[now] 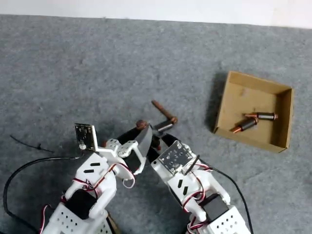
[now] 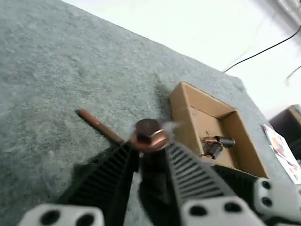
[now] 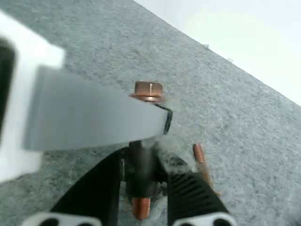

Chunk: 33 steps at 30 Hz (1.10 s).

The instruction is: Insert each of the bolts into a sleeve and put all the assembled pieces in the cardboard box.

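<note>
Opening around a bolt [image 2: 149, 133] at the left tool [image 2: 149, 145], head standing proud of the fingertips [image 2: 128, 153], shank running down between them. Shut at the right tool [image 3: 143, 162], on a dark sleeve [image 3: 138, 176] held lengthwise, with a copper tip poking out of its near end. Judging by the right wrist view, bolt and sleeve on one axis, roughly upright, head at the far end and tip at the near one, so probably threaded through. Cannot tell how fully seated, with a grey finger [image 3: 94, 117] of the left tool crossing in front of the joint. Tools tip to tip in the high view, nearly touching, low over the counter [image 1: 97, 63]. Just beyond them, a loose bolt [image 1: 162, 110], lying flat and slantwise. Well apart on the right arm's side, the box [image 1: 222, 105], open, holding a finished piece [image 1: 261, 116] and a second piece [image 1: 243, 125] just beside it. Likely next: push home, carry over with the right, the nearer arm. Grey felt-like covering across the whole counter, probably soft enough to keep a dropped bolt from rolling far. Past the far edge, a pale bare strip. By the left arm, a black cable [image 1: 29, 168] trailing off.
</note>
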Motion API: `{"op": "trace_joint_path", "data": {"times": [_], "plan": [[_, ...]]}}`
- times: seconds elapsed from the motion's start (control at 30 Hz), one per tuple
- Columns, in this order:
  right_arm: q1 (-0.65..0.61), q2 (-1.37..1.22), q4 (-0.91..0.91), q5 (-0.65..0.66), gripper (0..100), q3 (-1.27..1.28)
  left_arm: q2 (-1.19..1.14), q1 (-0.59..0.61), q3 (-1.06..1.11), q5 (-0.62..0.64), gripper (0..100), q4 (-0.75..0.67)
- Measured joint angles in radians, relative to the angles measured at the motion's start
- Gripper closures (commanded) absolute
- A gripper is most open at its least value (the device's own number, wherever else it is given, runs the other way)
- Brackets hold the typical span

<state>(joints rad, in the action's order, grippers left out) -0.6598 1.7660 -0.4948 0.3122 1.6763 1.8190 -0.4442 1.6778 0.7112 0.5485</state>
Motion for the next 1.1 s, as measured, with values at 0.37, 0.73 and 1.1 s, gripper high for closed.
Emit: {"op": "trace_joint_path", "data": {"times": [0.37, 0.73, 1.1], "plan": [[0.084, 0.002, 0.038, -0.002, 99.2, 0.0, -0.002, 0.08, 0.002, 0.015, 61, -0.021], [0.224, 0.002, 0.074, -0.006, 99.2, 0.0, -0.002, 0.342, 0.002, 0.181, 61, -0.152], [0.4, 0.0, 0.152, -0.026, 99.3, 0.0, -0.002, 0.351, 0.002, 0.184, 61, -0.153]]}}
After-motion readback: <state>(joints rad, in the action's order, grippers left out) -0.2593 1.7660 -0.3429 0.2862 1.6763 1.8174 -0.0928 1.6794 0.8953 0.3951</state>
